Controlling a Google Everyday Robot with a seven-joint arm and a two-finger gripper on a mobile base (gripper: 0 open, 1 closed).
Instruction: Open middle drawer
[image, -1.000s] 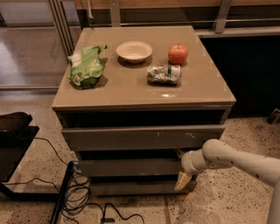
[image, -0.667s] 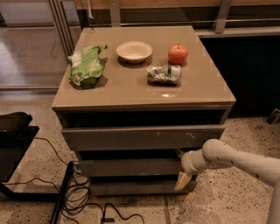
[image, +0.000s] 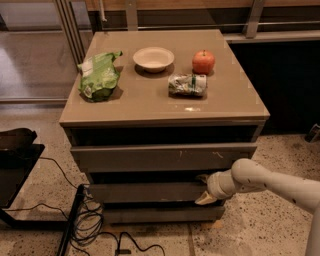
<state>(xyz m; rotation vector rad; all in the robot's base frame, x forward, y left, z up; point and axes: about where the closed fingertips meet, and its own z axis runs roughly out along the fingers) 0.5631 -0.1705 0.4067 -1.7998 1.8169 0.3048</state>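
— While the gripper (image: 204, 188) sits at the right end of the middle drawer (image: 145, 192), below the front-right corner of the table (image: 150, 107), is anything done?
— Hardly. It looks shut; whether the gripper grasps it, I cannot tell. The whole pull is left.

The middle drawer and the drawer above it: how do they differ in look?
The middle drawer has a plain, lower front; the upper drawer is taller with pale scratch marks. The claw is at the middle drawer's right end, not the upper drawer's. Both are wide, handleless and grey-brown.
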